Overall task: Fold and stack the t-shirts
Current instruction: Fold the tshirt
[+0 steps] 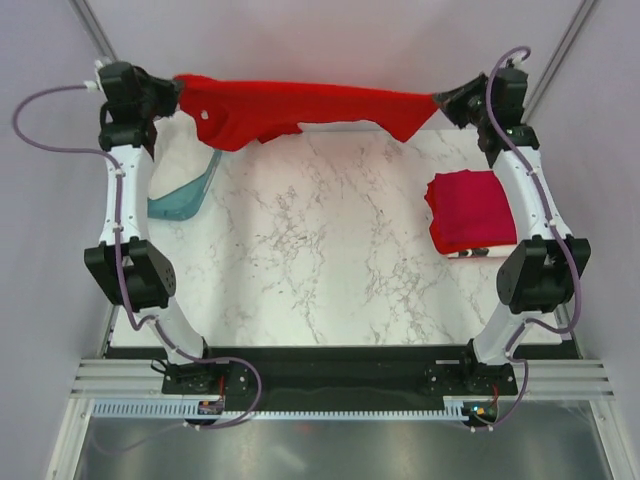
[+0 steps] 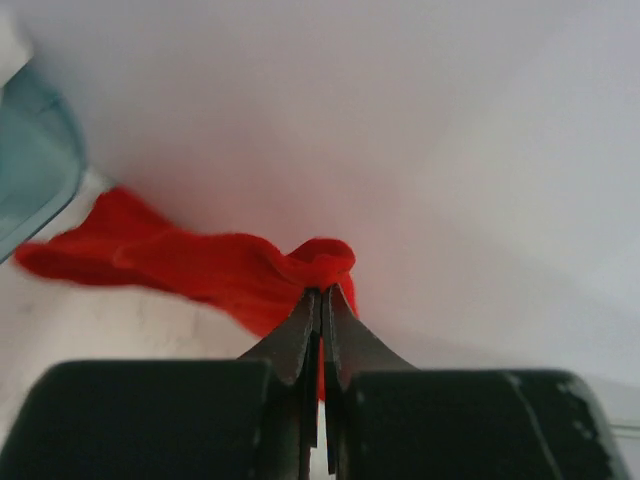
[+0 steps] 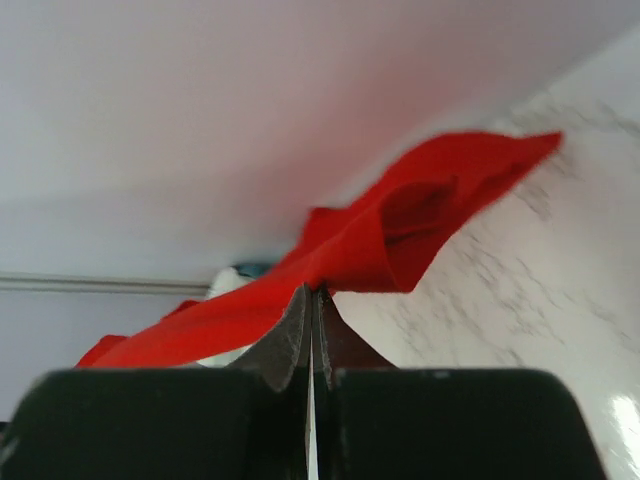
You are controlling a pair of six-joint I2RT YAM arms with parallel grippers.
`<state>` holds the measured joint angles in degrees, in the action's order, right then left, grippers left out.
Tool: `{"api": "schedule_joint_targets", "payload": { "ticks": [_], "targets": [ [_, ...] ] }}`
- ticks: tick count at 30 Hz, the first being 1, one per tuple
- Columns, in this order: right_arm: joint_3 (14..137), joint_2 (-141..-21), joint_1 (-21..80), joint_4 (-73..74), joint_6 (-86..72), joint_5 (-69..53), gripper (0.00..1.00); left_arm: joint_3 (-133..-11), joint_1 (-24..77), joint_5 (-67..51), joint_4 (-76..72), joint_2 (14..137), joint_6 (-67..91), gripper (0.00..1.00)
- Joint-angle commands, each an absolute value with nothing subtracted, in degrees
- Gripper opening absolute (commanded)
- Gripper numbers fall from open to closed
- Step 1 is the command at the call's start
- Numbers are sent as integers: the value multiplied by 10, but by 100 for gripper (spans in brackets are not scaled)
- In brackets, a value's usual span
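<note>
White marble table (image 1: pixel 330 250) under pale walls, and both arms are reaching for the top of the frame. The left arm (image 1: pixel 130 200) rises from its base at lower left, bends at a dark elbow at mid-left and runs straight up to its wrist in the upper left corner. The right arm (image 1: pixel 535 200) mirrors it: base at lower right, elbow at mid-right, wrist in the upper right corner.

Between them hangs the red t-shirt (image 1: pixel 300 105), stretched into a long band across the top of the frame, over the table's far edge. It's fuller on the left, where a loose fold droops lower; on the right it narrows to a point at the wrist.

From the left wrist, the left jaws are pressed together with a bunched knot of red cloth pinched at their tips. From the right wrist it's the same story: the right jaws are clamped on a folded edge, and the cloth trails away to both sides.

Over on the right side of the table, beside the right forearm, the crimson t-shirt (image 1: pixel 472 210) lies folded flat. A white t-shirt (image 1: pixel 470 253) peeks out along its lower edge.

At upper left, just beside the left forearm, sits the teal basket (image 1: pixel 190 195).
</note>
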<state>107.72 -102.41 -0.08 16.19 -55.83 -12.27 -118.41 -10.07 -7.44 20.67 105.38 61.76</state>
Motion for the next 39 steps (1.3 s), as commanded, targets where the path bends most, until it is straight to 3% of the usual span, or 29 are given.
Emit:
{"api": "schedule_joint_targets", "payload": {
  "ticks": [1, 9, 17, 27, 34, 39],
  "targets": [
    [935, -998, -13, 106, -558, -142, 0, -1019, -109, -101, 116, 984, 593, 2],
    [687, -941, -13, 33, -534, -156, 0, -669, -109, -74, 63, 828, 566, 2],
    [456, -847, -13, 13, -491, -149, 0, -417, -115, -52, 58, 678, 546, 2],
    [274, -667, -9, 52, -466, -143, 0, -297, -120, -13, 190, 470, 548, 2],
    [219, -585, -8, 90, -468, -125, 1, -232, -120, -42, 272, 425, 628, 2],
    [188, -551, -8, 106, -478, -118, 9, -190, -120, -38, 301, 403, 654, 7]
  ]
}}
